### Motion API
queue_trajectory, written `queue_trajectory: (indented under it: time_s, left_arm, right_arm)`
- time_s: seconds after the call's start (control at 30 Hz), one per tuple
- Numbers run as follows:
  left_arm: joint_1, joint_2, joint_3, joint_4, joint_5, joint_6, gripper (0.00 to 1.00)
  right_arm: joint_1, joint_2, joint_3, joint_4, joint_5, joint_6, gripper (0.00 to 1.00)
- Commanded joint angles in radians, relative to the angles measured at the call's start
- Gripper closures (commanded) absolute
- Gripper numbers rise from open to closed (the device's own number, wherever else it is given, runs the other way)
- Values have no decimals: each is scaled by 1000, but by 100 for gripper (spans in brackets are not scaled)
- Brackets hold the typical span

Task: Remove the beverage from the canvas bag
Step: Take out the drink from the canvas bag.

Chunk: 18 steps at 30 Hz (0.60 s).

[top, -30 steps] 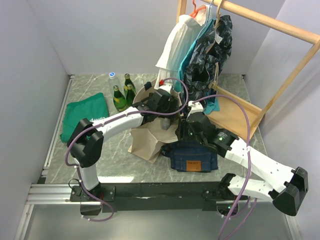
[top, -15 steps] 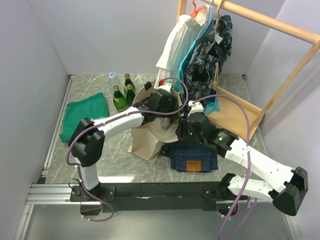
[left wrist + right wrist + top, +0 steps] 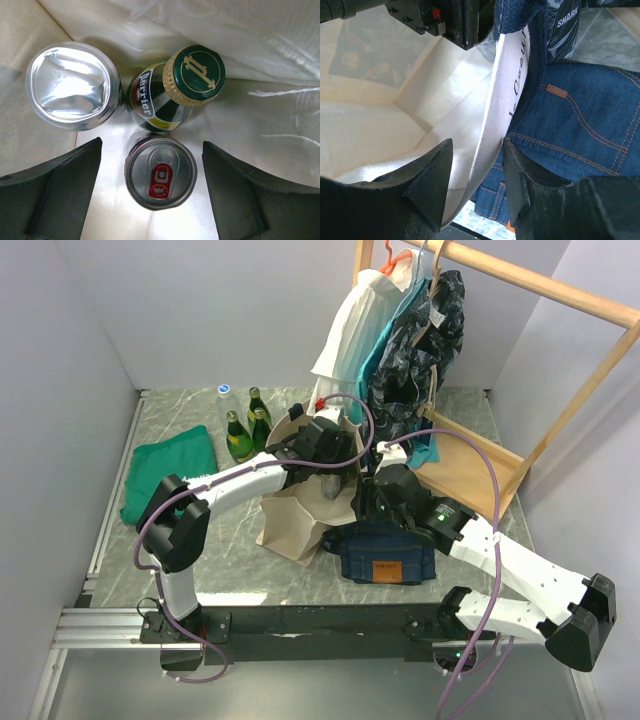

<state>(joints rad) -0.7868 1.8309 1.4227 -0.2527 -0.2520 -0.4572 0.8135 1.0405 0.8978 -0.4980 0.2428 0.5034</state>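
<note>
Peeking straight down into the canvas bag (image 3: 280, 45) via the left wrist cam: got three drinks standing upright on the bottom, long axes pointing right back up at the lens. Got the red-tab can (image 3: 160, 173) sitting dead centre under the left claw (image 3: 151, 146), with the jaws spread wide, a gap on both sides, and not touching anything. Got the green Perrier bottle (image 3: 175, 87) just past that can, touching it or near enough, and standing taller, so worth minding on the way down. Also a second silver can (image 3: 74, 85) off to the far left, with a crinkled top and no tab showing, close to the left finger's line. Looks like a plain straight drop and squeeze from here, with no twist needed on a round can. Found the right claw (image 3: 476, 150) part open on the bag's cream rim beside the navy strap, holding the mouth open from the jeans (image 3: 580, 115) side. Clearly a job for the left arm then, being the one inside. Outside the bag, spotted green glass bottles (image 3: 240, 440) standing at the back of the bench (image 3: 180, 405), near the green cloth (image 3: 170, 475).
</note>
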Motion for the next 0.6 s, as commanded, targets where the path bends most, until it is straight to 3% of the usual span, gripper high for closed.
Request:
queue_trajectory:
  time_s: [0.0,0.43,0.57]
  left_arm:
    - [1,14,31,4,3,2,13]
    - [1,28,22,3,-4,3,15]
    - [1,28,28,4,2,8,24]
  right_arm:
    - [-5,3,33,4,23,-16,49]
    - [-5,3,32,6,24,-16,49]
    - [-5,4,33,4,26,-19,49]
